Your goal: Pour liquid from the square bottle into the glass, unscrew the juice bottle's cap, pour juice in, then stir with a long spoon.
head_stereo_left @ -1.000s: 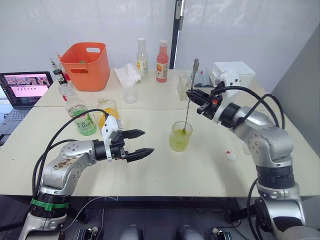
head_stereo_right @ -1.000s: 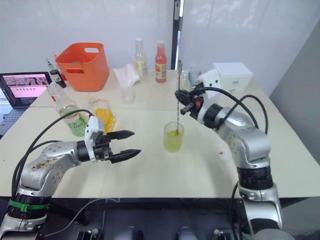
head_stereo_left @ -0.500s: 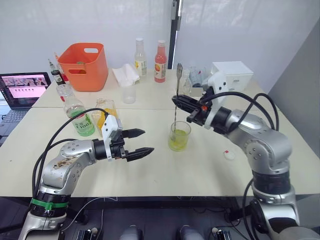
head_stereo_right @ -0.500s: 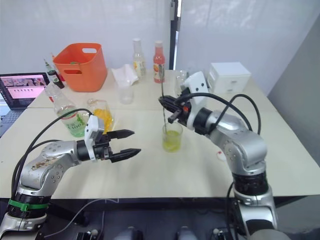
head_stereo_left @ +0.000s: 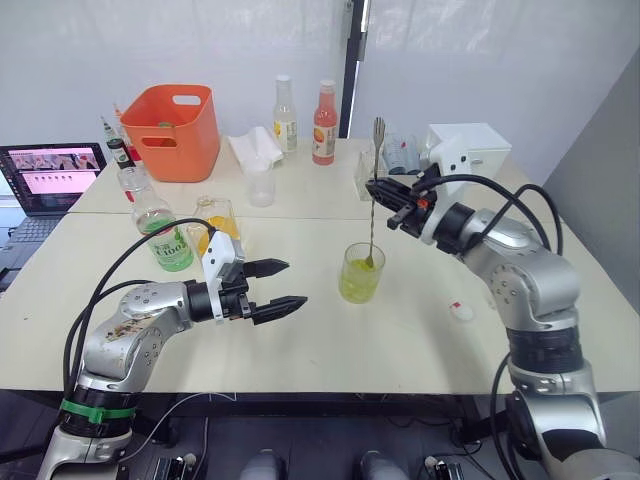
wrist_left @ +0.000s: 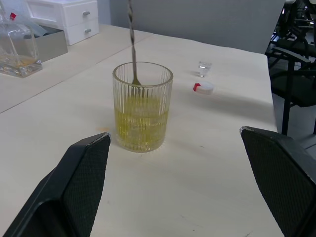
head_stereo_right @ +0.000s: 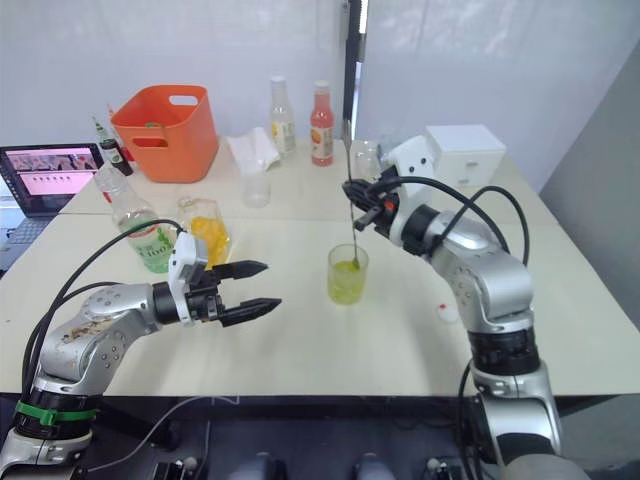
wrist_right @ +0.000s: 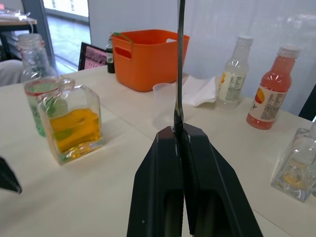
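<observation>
The glass stands mid-table, part full of yellow-green liquid. The long spoon stands almost upright in it, bowl down in the liquid. My right gripper is shut on the spoon's shaft, above the glass. Left of the glass my left gripper hovers open and empty, its fingers pointing at the glass. The square bottle with orange-yellow liquid and the green juice bottle stand behind the left arm. On the table right of the glass lies the white cap.
Along the back stand an orange basket, a plastic cup, a pale yellow bottle, a red-orange bottle, a small clear bottle and a white drawer box. A laptop sits far left.
The right gripper has swung the spoon's top to the left and back to the right, with the bowl staying in the glass. The left gripper has stayed still and open.
</observation>
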`<action>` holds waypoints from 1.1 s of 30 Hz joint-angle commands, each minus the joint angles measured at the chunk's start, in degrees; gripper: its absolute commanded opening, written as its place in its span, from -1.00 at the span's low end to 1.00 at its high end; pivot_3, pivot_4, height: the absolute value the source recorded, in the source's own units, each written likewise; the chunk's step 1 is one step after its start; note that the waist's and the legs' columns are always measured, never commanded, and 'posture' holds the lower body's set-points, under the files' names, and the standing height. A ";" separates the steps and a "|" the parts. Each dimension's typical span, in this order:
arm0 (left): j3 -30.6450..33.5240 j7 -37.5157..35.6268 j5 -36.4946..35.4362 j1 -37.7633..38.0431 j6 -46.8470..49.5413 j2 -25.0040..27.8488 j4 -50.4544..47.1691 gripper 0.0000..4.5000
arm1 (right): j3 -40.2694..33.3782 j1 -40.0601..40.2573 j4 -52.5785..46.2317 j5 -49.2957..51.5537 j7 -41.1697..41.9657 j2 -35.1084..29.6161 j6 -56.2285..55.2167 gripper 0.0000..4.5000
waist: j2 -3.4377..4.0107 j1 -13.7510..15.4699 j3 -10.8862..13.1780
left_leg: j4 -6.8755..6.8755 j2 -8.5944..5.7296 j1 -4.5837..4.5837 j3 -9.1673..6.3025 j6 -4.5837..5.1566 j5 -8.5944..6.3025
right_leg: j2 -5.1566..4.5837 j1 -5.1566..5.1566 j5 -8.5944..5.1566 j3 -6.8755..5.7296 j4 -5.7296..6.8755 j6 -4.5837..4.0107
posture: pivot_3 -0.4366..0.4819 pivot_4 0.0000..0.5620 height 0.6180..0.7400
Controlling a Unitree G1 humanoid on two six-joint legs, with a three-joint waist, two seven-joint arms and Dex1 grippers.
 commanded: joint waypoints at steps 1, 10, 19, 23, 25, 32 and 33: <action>1.24 0.22 -1.02 -0.01 -0.10 0.49 -2.39 0.98 | -0.78 0.16 -6.12 3.07 0.96 -0.71 3.18 -1.00 | 0.00 -0.07 0.00 | 0.00 0.01 0.00 -0.01 0.00 0.00 | 0.01 0.00 0.00 0.00 0.00 0.00 | -0.05 -0.47 0.59; 1.11 0.22 -1.06 -0.32 0.04 0.58 -2.19 0.98 | -1.55 -0.97 -4.96 3.30 -2.80 5.10 1.45 -1.00 | 0.00 -0.09 0.00 | 0.00 0.00 0.01 -0.01 0.00 0.00 | 0.01 0.01 0.00 0.00 0.00 0.00 | -0.05 -0.47 0.59; 1.29 0.21 -1.26 -0.53 0.32 0.90 -2.31 0.98 | -2.81 -0.44 0.54 -1.25 -2.50 2.27 -3.40 -1.00 | 0.00 0.05 0.00 | 0.00 -0.06 0.00 0.01 0.00 0.00 | -0.04 0.00 0.00 0.00 -0.01 0.00 | -0.05 -0.47 0.59; 1.34 0.23 -1.39 -0.36 0.44 1.02 -2.51 0.98 | -3.95 0.85 -3.00 1.95 -1.11 0.04 0.47 -1.00 | 0.00 0.10 0.00 | 0.00 -0.04 0.00 0.00 0.00 0.00 | -0.03 0.01 0.00 -0.01 -0.01 0.00 | -0.05 -0.47 0.59; 1.39 0.26 -1.54 -0.30 0.58 1.05 -2.61 0.98 | -4.75 1.13 -5.51 5.40 -0.87 0.39 3.43 -1.00 | 0.00 0.03 0.00 | 0.00 -0.04 -0.01 0.00 0.00 0.00 | -0.05 0.01 0.00 0.00 -0.01 0.00 | -0.05 -0.47 0.59; 1.30 0.27 -1.57 -0.43 0.69 1.08 -2.49 0.98 | -5.82 -1.35 -3.73 6.78 -4.75 4.78 3.08 -1.00 | 0.00 -0.20 0.00 | 0.00 0.02 0.02 -0.02 0.00 0.00 | 0.04 0.00 0.01 0.00 0.02 -0.01 | -0.05 -0.47 0.59; 1.27 0.30 -1.54 -0.47 0.69 1.08 -2.49 0.98 | -5.86 -1.77 -2.32 5.59 -5.21 4.96 1.89 -1.00 | 0.00 -0.15 0.00 | 0.00 0.01 0.02 -0.01 0.00 0.00 | 0.03 0.01 0.01 0.00 0.01 -0.01 | -0.05 -0.47 0.59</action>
